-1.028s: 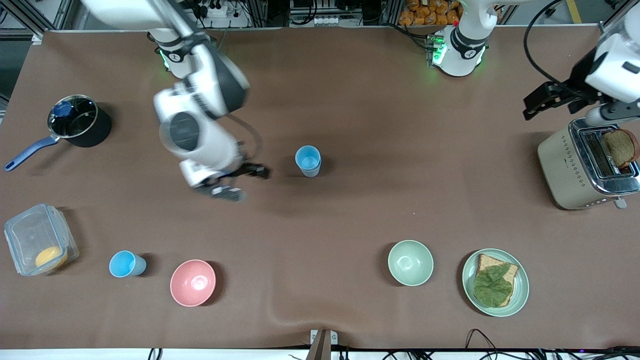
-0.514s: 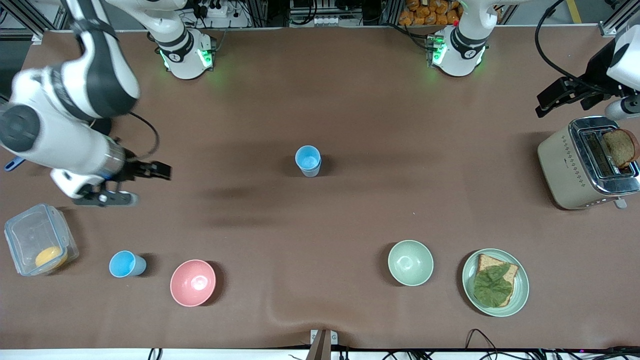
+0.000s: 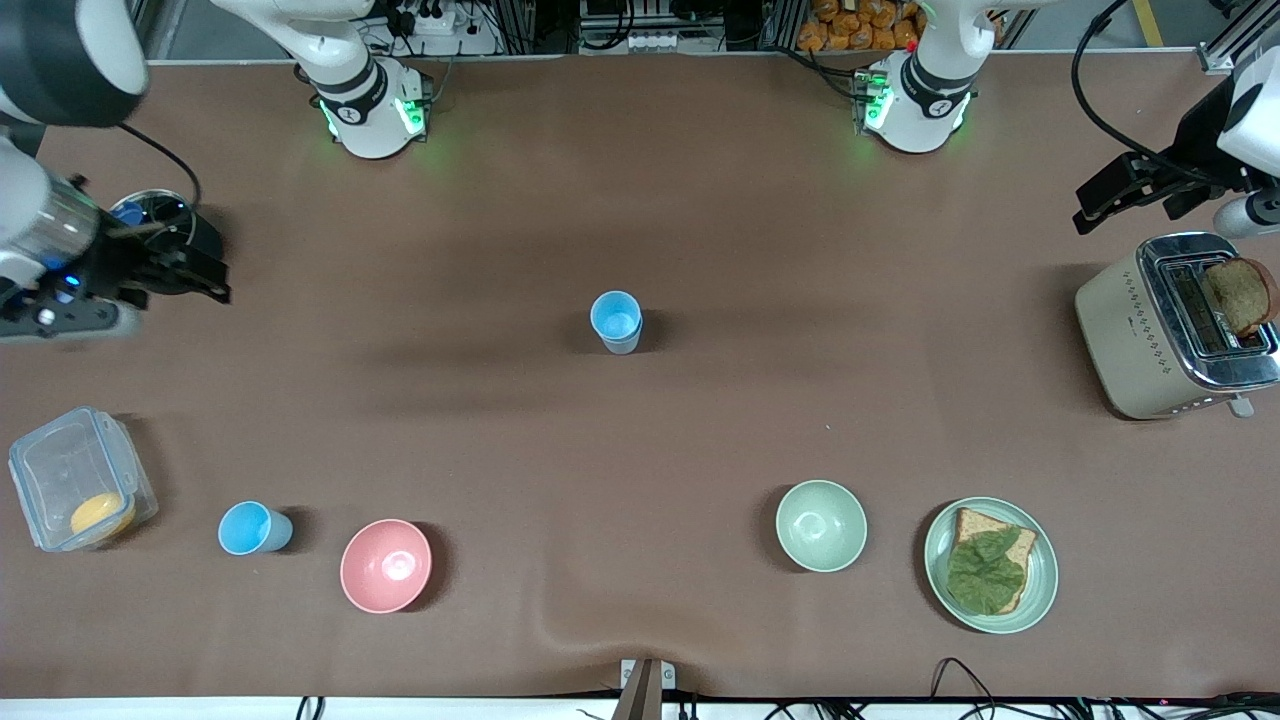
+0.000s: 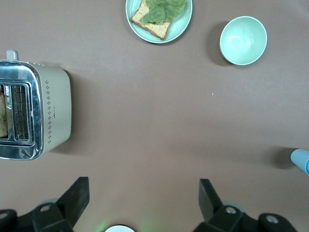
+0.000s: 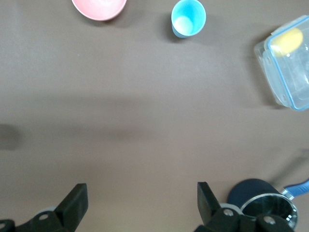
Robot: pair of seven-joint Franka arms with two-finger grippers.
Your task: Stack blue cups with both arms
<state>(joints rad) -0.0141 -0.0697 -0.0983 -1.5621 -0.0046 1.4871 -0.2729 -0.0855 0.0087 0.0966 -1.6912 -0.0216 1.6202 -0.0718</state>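
Observation:
One blue cup (image 3: pixel 615 320) stands upright in the middle of the table, with what looks like a second rim inside it. Its edge shows in the left wrist view (image 4: pixel 302 162). Another blue cup (image 3: pixel 252 528) stands nearer the front camera, between the pink bowl (image 3: pixel 386 565) and a plastic box (image 3: pixel 80 490); it also shows in the right wrist view (image 5: pixel 188 18). My right gripper (image 3: pixel 175 295) is open and empty in the air beside the saucepan (image 3: pixel 160 240); its jaws (image 5: pixel 141 193) stand wide apart. My left gripper (image 3: pixel 1120 205) is open and empty above the toaster (image 3: pixel 1165 330), jaws (image 4: pixel 143 191) wide apart.
A pale green bowl (image 3: pixel 821 525) and a plate with bread and a leaf (image 3: pixel 990 565) sit near the front camera toward the left arm's end. The toaster holds a slice of bread (image 3: pixel 1240 295). The plastic box holds a yellow item (image 3: pixel 100 515).
My right arm has swung from beside the middle cup out to its own end of the table, near the saucepan, with the gripper empty. My left gripper stayed in place above the toaster.

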